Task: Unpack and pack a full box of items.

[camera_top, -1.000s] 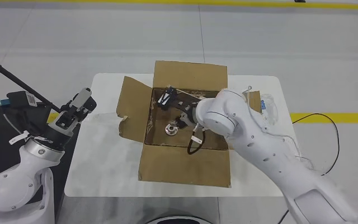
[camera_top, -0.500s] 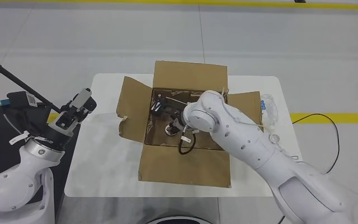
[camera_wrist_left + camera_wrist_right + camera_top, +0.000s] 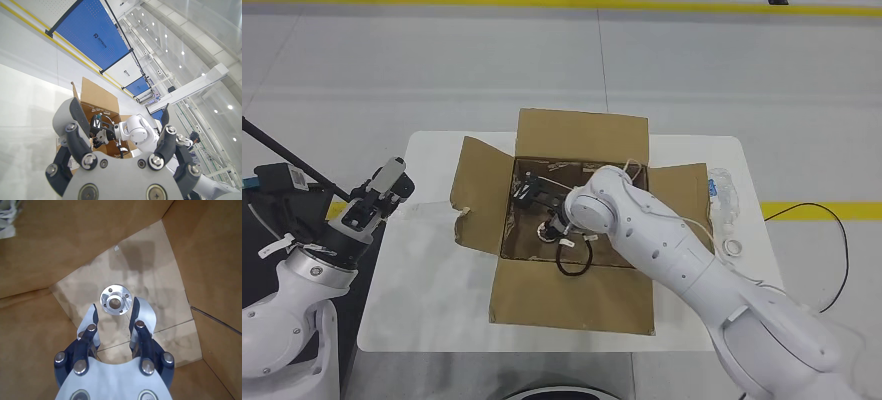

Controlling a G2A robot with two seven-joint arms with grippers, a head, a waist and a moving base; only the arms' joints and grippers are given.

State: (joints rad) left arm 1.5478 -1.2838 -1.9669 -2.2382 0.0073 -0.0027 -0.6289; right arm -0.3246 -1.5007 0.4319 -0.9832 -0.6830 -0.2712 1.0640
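An open cardboard box (image 3: 572, 300) stands mid-table with its flaps spread. On its floor lies a round metal flange (image 3: 115, 302) with a centre hole, also seen from above as the flange (image 3: 545, 233). My right gripper (image 3: 115, 305) is down inside the box, open, one finger on each side of the flange; nothing is gripped. From above, the right gripper (image 3: 530, 192) sits near the box's left wall. My left gripper (image 3: 121, 109) is open and empty, held off the table's left edge, the left gripper (image 3: 392, 180) pointing toward the box (image 3: 98, 98).
A black cable loop (image 3: 572, 262) hangs from the right arm inside the box. On the white table (image 3: 432, 300), right of the box, lie a clear plastic bag (image 3: 722, 195) and a small ring (image 3: 730, 245). The box walls stand close around the right gripper.
The right arm swung left and lower into the box, bringing its gripper over the flange. The left arm kept still.
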